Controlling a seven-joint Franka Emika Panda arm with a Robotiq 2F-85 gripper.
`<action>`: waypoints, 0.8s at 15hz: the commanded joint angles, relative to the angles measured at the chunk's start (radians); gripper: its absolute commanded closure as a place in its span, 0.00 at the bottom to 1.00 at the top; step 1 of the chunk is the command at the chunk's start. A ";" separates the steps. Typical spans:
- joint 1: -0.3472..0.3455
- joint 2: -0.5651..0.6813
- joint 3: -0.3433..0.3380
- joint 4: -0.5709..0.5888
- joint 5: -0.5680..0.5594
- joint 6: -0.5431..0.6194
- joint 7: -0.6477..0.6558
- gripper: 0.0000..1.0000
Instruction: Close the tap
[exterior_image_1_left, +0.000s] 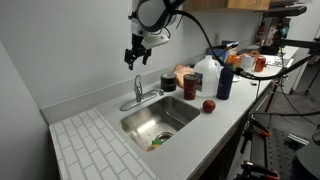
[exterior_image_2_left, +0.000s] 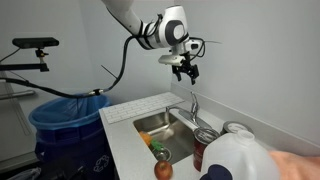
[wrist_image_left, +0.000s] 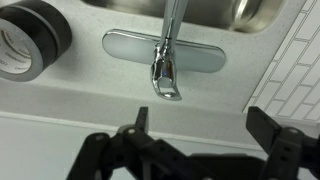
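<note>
The tap (exterior_image_1_left: 137, 93) is a shiny silver faucet behind the steel sink (exterior_image_1_left: 160, 120), with its lever handle standing up. It also shows in the other exterior view (exterior_image_2_left: 192, 108). In the wrist view the tap (wrist_image_left: 167, 60) stands on its flat base plate, with the handle end toward the camera. My gripper (exterior_image_1_left: 136, 60) hangs in the air well above the tap, apart from it. It also shows in an exterior view (exterior_image_2_left: 186, 71). In the wrist view its two fingers (wrist_image_left: 202, 122) are spread wide with nothing between them.
A black tape roll (wrist_image_left: 28, 38) lies beside the tap base. A red apple (exterior_image_1_left: 208, 105), a dark blue bottle (exterior_image_1_left: 225, 80), a white jug (exterior_image_1_left: 205, 72) and cans stand on the counter by the sink. White tiling (exterior_image_1_left: 90, 145) lies beside the sink. A blue bin (exterior_image_2_left: 68, 125) stands beside the counter.
</note>
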 joint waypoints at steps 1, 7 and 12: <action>0.037 0.102 -0.029 0.118 -0.004 0.032 0.001 0.00; 0.054 0.205 -0.044 0.218 0.008 0.063 0.001 0.00; 0.055 0.270 -0.048 0.293 0.018 0.051 0.000 0.00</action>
